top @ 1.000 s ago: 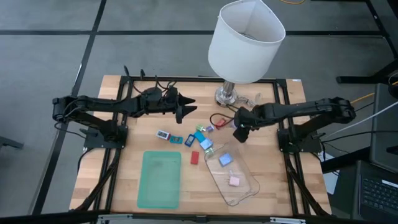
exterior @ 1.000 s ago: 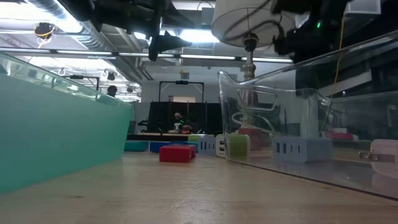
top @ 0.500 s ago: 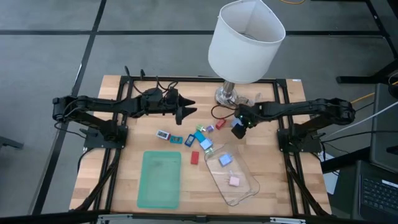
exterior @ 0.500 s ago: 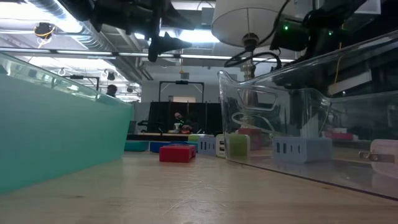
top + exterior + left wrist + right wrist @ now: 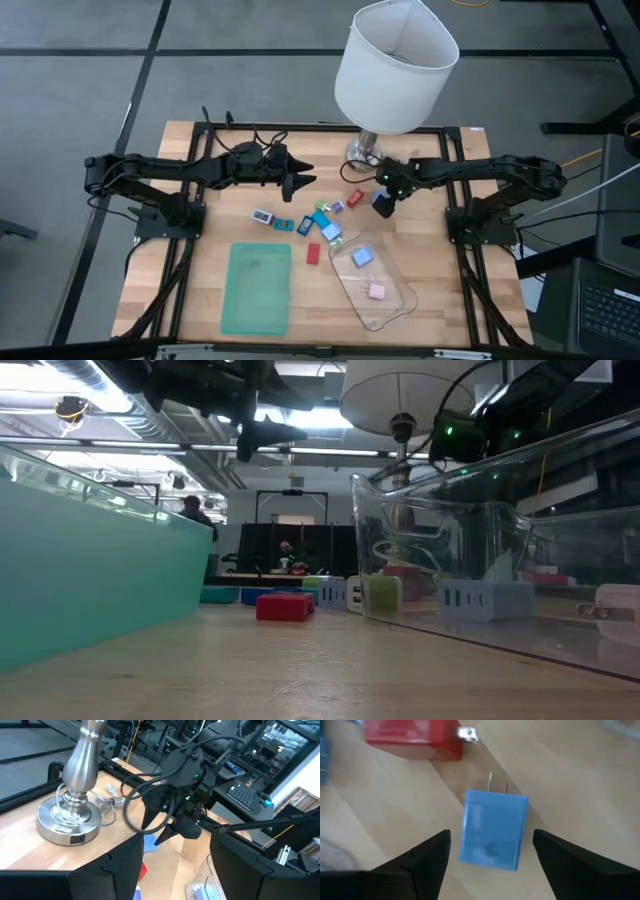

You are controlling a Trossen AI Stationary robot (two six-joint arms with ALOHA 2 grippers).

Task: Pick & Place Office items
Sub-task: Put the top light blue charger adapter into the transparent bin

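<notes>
Several tiny office items lie flat in a loose cluster mid-table [image 5: 320,220], among them a red piece [image 5: 313,253] and a white-and-blue one [image 5: 261,215]. My right gripper [image 5: 383,203] hovers open at the cluster's right end. In the right wrist view, a blue plug-like piece [image 5: 492,835] with two prongs lies on the wood between my open fingers [image 5: 427,857], untouched, with a red piece [image 5: 412,737] just beyond. My left gripper [image 5: 300,178] waits open above the table's far-left part. Two more pieces, light blue [image 5: 362,257] and pink [image 5: 377,291], lie inside the clear tub [image 5: 395,300].
A flat green tray [image 5: 257,288] lies near the front edge, left of the tub. A lamp with a white shade [image 5: 395,65] stands on its metal base [image 5: 365,153] at the far edge, close to my right arm, whose cable [image 5: 345,190] loops beside the items.
My right gripper has moved a little toward the far edge and the lamp base, staying over the right end of the cluster. No item has moved.
</notes>
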